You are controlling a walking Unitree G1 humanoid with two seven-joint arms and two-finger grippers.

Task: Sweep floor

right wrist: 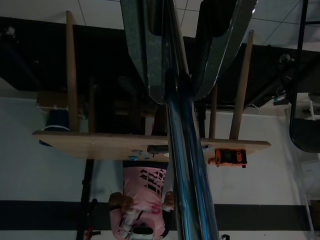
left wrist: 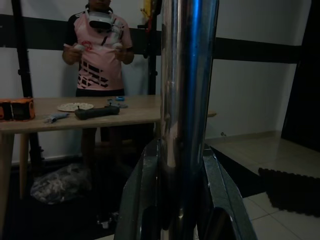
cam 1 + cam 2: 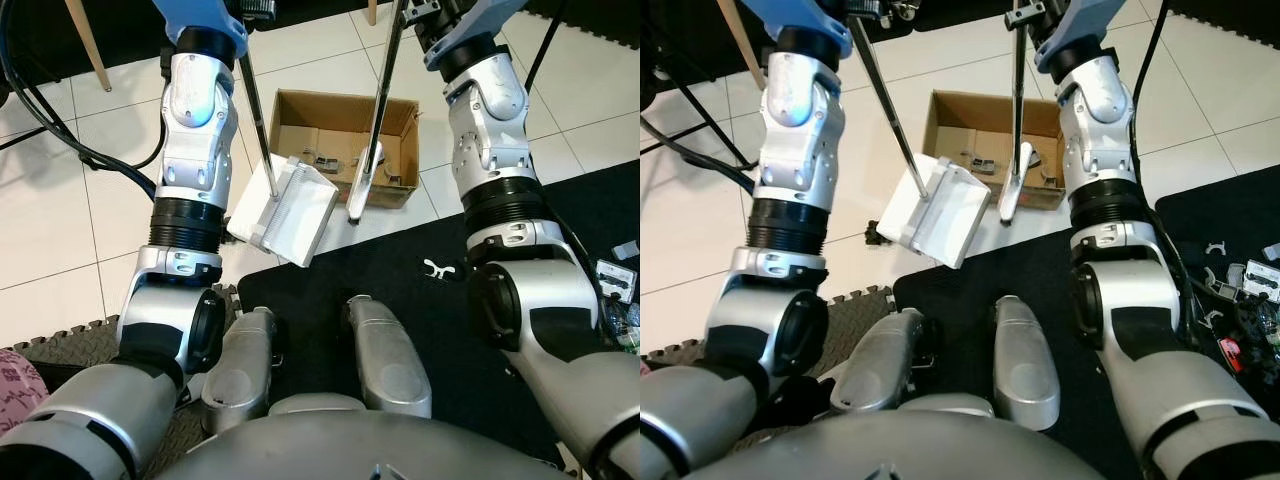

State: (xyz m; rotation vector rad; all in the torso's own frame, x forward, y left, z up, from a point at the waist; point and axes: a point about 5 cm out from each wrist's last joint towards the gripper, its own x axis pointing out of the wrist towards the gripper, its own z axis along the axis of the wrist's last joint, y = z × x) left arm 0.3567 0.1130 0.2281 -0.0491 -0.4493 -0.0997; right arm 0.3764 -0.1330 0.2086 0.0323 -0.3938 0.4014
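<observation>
A white dustpan (image 3: 285, 210) hangs tilted over the edge where the white tiles meet the black mat (image 3: 400, 270). Its metal handle (image 3: 257, 110) runs up to my left gripper (image 2: 182, 165), which is shut on it. Just right of the dustpan, a broom head (image 3: 362, 185) hangs in front of a cardboard box (image 3: 300, 110). The broom's shiny pole (image 3: 383, 80) rises to my right gripper (image 1: 180, 75), which is shut on it. Both arms are raised, left arm (image 3: 190, 150) over the tiles, right arm (image 3: 495, 150) beside the box.
The open box holds small items. A white clip (image 3: 438, 268) lies on the mat, with small clutter (image 3: 620, 290) at the far right. Grey foam tiles (image 3: 90, 340) and cables (image 3: 60, 130) are at left. A person (image 2: 98, 50) stands behind a wooden table (image 2: 75, 117).
</observation>
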